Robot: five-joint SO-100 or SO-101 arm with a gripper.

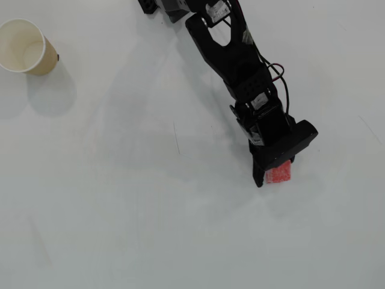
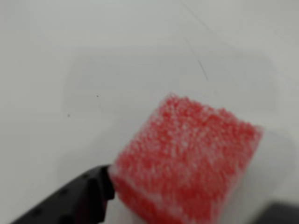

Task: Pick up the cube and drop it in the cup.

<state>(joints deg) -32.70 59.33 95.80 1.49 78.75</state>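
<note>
The red speckled cube (image 1: 280, 174) sits at the tip of my gripper (image 1: 275, 170), right of centre in the overhead view, partly covered by the black jaws. In the wrist view the cube (image 2: 187, 158) fills the lower middle, blurred and close. One black finger (image 2: 79, 198) touches its left side, and a dark edge of the other finger shows at the bottom right corner. The gripper (image 2: 187, 217) is still open, closing around the cube. The beige paper cup (image 1: 25, 46) stands upright at the far top left of the overhead view, well away from the gripper. Its white inside shows nothing in it.
The white table (image 1: 150, 211) is bare between cube and cup, with a thin dark scratch (image 1: 176, 137) near the middle. The black arm (image 1: 231, 57) reaches down from the top edge with red and black wires beside it.
</note>
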